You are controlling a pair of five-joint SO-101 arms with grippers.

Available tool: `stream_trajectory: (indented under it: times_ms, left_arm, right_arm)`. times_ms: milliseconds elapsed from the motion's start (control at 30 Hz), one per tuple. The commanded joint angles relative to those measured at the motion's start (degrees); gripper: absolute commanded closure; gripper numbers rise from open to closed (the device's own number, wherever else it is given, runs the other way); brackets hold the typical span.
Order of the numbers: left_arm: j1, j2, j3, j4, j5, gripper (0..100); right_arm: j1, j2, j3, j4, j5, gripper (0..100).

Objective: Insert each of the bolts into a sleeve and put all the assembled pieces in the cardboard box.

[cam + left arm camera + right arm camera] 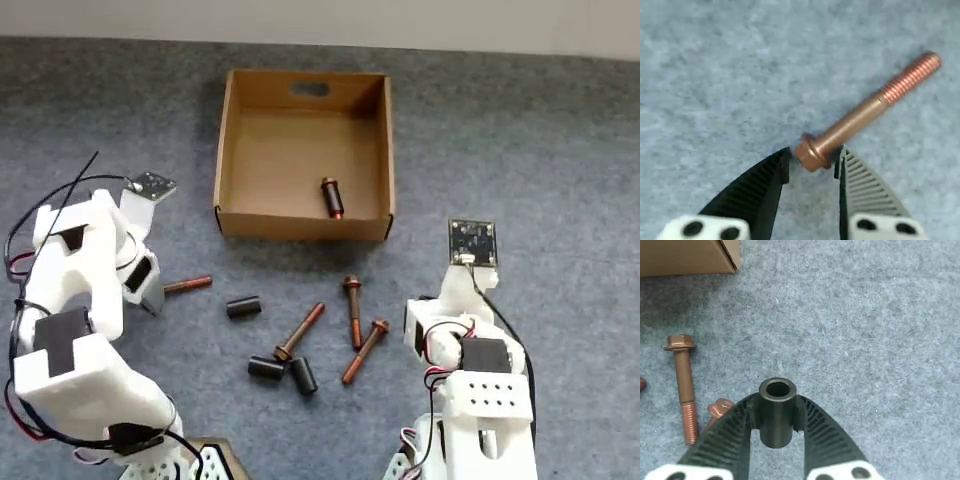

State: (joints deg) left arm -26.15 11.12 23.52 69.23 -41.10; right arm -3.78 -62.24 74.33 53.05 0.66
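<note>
A copper bolt [860, 117] lies on the grey carpet, and my left gripper [812, 157] is open around its flanged head, one finger on each side. From above, that bolt [188, 285] lies left of the cardboard box [228, 150], with my left gripper [152, 292] at its head end. My right gripper [776, 405] is shut on a black sleeve [776, 412], held upright with its bore open upward. One assembled bolt and sleeve [332, 198] lies inside the box.
Three more loose bolts [300, 332] [352, 310] [365, 352] and three black sleeves [243, 307] [265, 368] [303, 375] lie scattered in front of the box. The right arm [470, 350] stands right of them. A box corner [690, 255] and a bolt [682, 385] show near the held sleeve.
</note>
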Motion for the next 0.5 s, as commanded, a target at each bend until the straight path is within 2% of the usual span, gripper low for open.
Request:
stream_trajectory:
  times_ms: [0, 267, 467]
  left_arm:
    - [1.01, -0.22, -0.40, -2.99, 2.64, 84]
    - [5.05, -0.13, -4.35, -6.68, 10.11, 84]
    - [4.97, -0.13, -6.99, -9.85, 10.29, 84]
  right_arm:
    - [0.40, -1.01, -0.22, -0.92, -0.26, 99.3]
    - [0.40, -0.84, 0.13, -0.92, -0.26, 99.3]
    - [0.40, -1.01, 1.01, -1.19, -0.26, 99.3]
